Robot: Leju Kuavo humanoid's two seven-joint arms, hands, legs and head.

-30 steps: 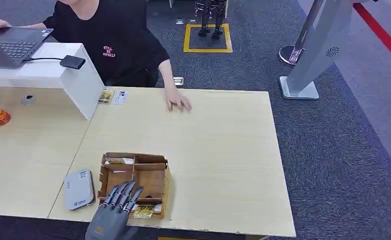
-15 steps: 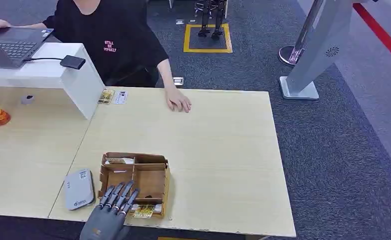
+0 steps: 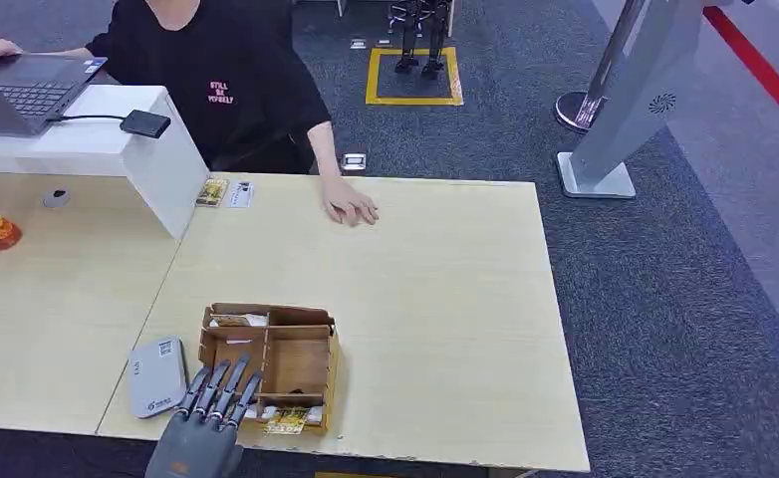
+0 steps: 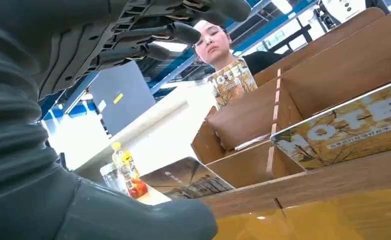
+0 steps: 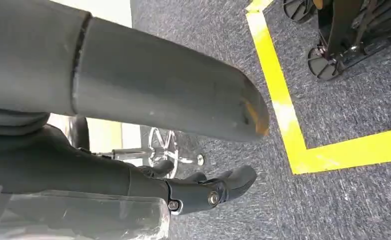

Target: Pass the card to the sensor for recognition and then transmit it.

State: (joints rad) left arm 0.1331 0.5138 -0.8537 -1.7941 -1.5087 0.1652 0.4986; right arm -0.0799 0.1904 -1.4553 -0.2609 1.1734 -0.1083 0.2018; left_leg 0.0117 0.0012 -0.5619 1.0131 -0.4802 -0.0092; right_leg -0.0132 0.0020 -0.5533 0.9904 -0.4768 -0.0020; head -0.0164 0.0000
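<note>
head: high, looking down on worktop (image 3: pixel 435 299) | left wrist: low, close at wooden card box (image 4: pixel 303 125), shared (image 3: pixel 271 357) | right wrist: faces carpet floor (image 5: pixel 333 100)

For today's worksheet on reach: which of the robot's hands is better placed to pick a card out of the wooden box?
Left. The left hand hovers with fingers spread at the wooden box, close to the card in its near slot. The right hand hangs over carpet, away from the table.
</note>
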